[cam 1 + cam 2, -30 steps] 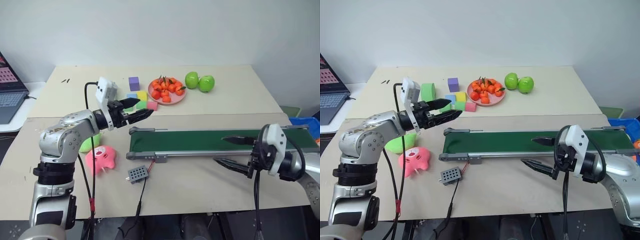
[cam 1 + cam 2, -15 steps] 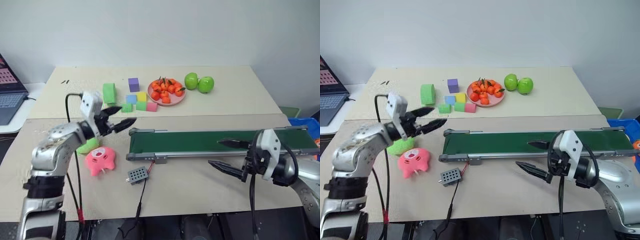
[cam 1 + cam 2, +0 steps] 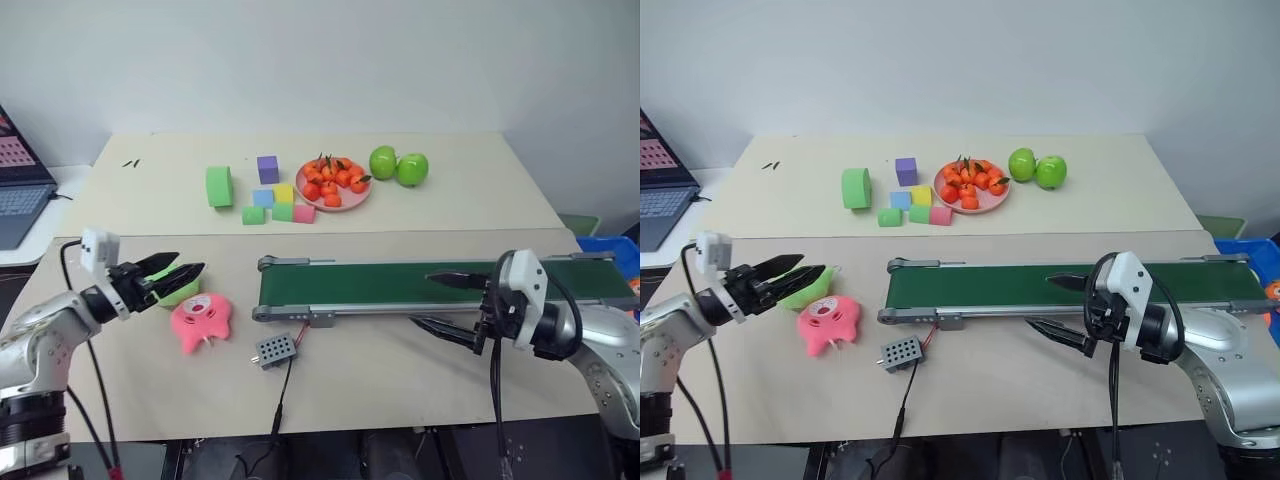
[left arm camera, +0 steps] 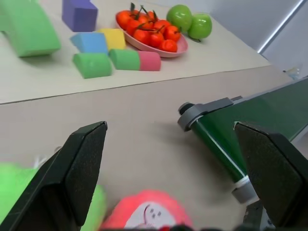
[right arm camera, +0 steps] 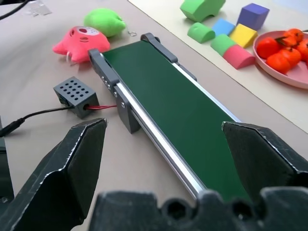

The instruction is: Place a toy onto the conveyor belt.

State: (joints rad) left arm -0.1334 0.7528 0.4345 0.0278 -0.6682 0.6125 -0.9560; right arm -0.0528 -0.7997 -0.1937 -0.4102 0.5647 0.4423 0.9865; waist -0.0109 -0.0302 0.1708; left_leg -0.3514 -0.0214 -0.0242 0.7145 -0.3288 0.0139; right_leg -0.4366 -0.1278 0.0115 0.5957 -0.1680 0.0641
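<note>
Now the pink toy (image 3: 202,321) lies on the tan table (image 3: 400,370), just off the left end of the conveyor belt (image 3: 420,282), with a lime-green toy (image 3: 178,290) touching it on the far-left side. Neither gripper holds anything. Over the table's left edge, the left gripper (image 3: 180,274) hangs with its two black fingers spread wide, their tips over the lime-green toy and just beside the pink one. Toward the belt's right end, the right gripper (image 3: 440,302) also stands wide, one finger over the green surface and the other over the table in front of the frame. A small grey box (image 3: 275,349) sits in front of the belt's left end, joined to it by a red wire. Farther back are foam blocks (image 3: 272,200), a pink plate (image 3: 345,200) of small orange fruit and two green apples (image 3: 398,165).
</note>
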